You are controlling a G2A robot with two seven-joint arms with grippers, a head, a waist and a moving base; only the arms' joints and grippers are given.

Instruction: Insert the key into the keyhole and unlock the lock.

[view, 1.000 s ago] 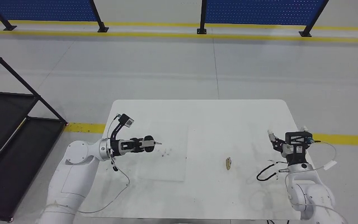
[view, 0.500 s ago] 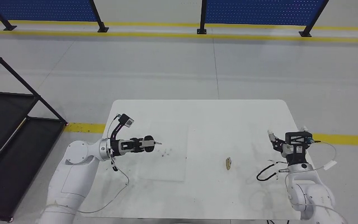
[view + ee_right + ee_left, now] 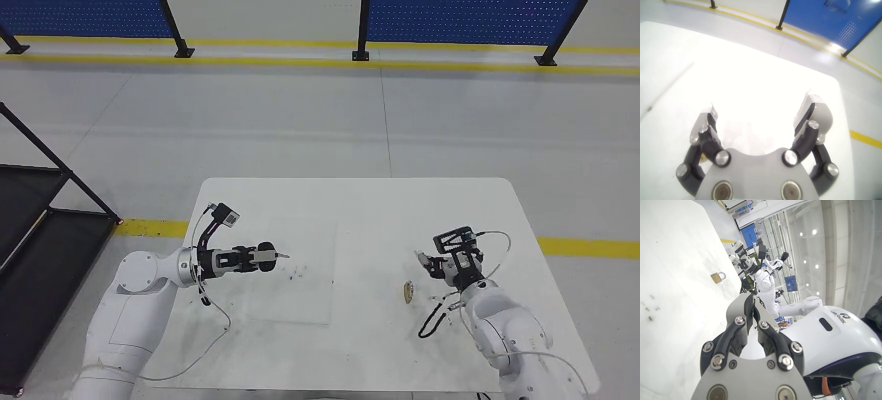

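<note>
A small brass padlock [image 3: 408,291] with a silver shackle stands upright on the white table [image 3: 360,210], right of centre; it is also in the left wrist view [image 3: 717,277]. My left gripper [image 3: 272,256] hovers over the table's left part, shut on a thin metal key [image 3: 284,257] whose tip points toward the lock. Its pads [image 3: 749,306] are pressed together. My right gripper [image 3: 428,263] stands open just behind and right of the padlock, nothing between its fingers [image 3: 811,111]. The left wrist view shows that gripper [image 3: 735,252] beyond the lock.
A faint clear rectangular sheet [image 3: 290,275] lies on the table left of centre, with small dark specks [image 3: 651,308] near it. A black cable [image 3: 432,322] loops by the right arm. A black rack [image 3: 40,240] stands off the table's left side.
The right arm has swung in from the table's right edge toward the padlock, its gripper still open. The left arm and the key have not moved.
</note>
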